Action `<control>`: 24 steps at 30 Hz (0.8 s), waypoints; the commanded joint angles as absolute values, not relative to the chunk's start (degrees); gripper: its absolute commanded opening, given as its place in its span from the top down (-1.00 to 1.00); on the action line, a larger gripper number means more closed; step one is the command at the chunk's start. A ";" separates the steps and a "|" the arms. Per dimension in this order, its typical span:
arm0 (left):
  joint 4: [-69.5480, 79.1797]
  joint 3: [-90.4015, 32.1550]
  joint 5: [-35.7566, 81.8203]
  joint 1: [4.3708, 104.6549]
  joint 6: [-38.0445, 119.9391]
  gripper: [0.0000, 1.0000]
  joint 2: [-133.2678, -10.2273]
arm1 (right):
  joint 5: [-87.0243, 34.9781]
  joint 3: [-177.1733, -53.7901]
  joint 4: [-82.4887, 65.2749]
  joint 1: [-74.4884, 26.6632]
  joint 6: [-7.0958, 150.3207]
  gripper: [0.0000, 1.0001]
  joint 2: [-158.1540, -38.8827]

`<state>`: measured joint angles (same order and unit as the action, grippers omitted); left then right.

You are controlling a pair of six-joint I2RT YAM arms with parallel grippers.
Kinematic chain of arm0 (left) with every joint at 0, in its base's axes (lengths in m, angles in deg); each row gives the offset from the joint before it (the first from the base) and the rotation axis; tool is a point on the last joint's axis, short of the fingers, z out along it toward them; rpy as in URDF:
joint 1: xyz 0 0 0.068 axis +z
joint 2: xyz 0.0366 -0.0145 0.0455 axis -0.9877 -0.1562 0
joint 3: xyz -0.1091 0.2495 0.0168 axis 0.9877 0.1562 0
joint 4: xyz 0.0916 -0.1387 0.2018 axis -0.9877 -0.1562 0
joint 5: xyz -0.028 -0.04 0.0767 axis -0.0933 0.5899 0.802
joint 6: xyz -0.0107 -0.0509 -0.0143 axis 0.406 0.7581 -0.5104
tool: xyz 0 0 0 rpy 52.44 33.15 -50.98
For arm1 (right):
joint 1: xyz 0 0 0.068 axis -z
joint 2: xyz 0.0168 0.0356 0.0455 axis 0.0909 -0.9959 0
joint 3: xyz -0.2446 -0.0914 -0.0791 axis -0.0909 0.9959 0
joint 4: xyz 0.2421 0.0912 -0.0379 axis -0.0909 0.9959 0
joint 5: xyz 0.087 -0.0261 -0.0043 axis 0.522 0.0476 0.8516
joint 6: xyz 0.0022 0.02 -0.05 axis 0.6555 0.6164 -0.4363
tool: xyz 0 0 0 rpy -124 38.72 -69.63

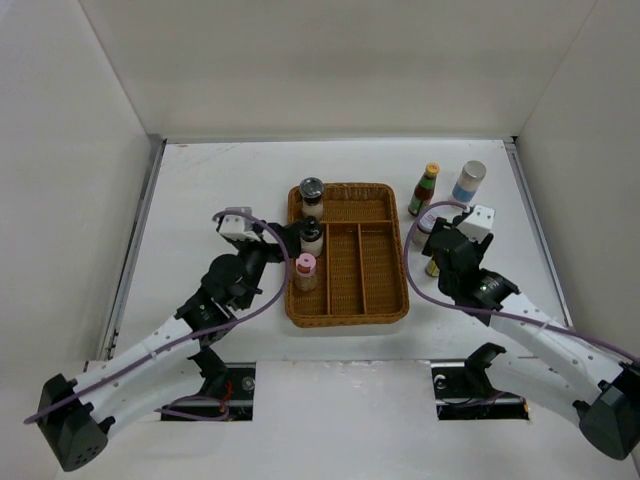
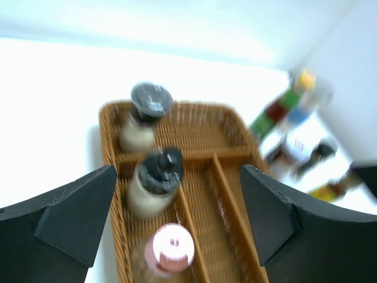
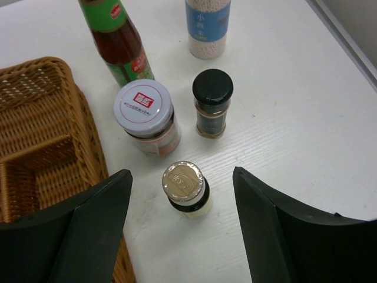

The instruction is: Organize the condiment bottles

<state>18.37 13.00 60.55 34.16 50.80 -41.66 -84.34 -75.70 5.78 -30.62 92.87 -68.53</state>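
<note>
Step in hand, as judged: right gripper [image 3: 181, 173] taking the tan-capped bottle [image 3: 185, 188], nearest of five standing just right of the tray [image 1: 345, 317]. Its fingers are spread wide, one either side of the bottle, touching nothing. To do it well, it should come down square over the cap, centre the bottle, and close low on the glass below the dark collar, not on the cap. The lift should go straight up, since the white-lidded jar [image 3: 144, 115] stands just beyond and could be knocked. Left gripper [image 2: 178, 171] also wide open and empty, pointing sideways from just left of the tray.

Bottles, near to far, all upright.
- **In the tray's left lane:** pink-capped bottle [image 2: 169, 253], then black-topped bottle [image 2: 156, 183]. Past a cross divider, in the far-left pocket, grey-capped bottle [image 2: 144, 118] with pale contents. Middle and right lanes show bare wicker.
- **Right of the tray:** tan-capped bottle, small, pale contents. White-lidded jar, red label on its lid, close to the tray's wall. Black-capped jar [image 3: 212, 103] on the jar's far side from the tray. Tall green-labelled bottle [image 3: 121, 44] with dark sauce. Farthest, blue-labelled bottle [image 3: 207, 26] with white grains.
</note>
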 commanded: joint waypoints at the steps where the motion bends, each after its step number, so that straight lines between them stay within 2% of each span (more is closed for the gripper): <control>1: 27.66 17.63 63.36 36.84 51.95 -0.73 -38.01 | -82.53 -77.56 5.39 -29.02 94.85 -0.52 -69.47; 6: 29.78 21.95 65.22 41.67 55.90 -0.72 -38.00 | -80.51 -77.11 5.13 -27.17 95.56 -0.47 -71.05; 15: 31.63 23.97 62.58 44.76 59.16 -0.72 -42.22 | -77.09 -77.02 3.45 -25.86 95.74 -0.15 -74.04; 18: 32.07 24.41 62.41 45.20 59.43 -0.72 -42.40 | -76.73 -76.76 2.67 -25.15 95.82 0.10 -74.65; 21: 32.33 24.85 62.41 45.90 59.78 -0.72 -42.48 | -77.08 -77.46 2.66 -25.06 95.39 0.54 -75.09; 22: 32.33 25.11 62.41 46.08 60.04 -0.72 -42.31 | -78.30 -77.90 2.66 -25.24 95.04 0.62 -74.22; 24: 32.94 25.73 62.67 46.78 60.65 -0.72 -42.22 | -81.11 -79.21 2.14 -27.24 94.77 0.67 -71.77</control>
<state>28.91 24.68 63.17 45.83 59.08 -42.65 -77.80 -75.73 5.04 -25.55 95.02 -74.54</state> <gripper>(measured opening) 0.865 0.418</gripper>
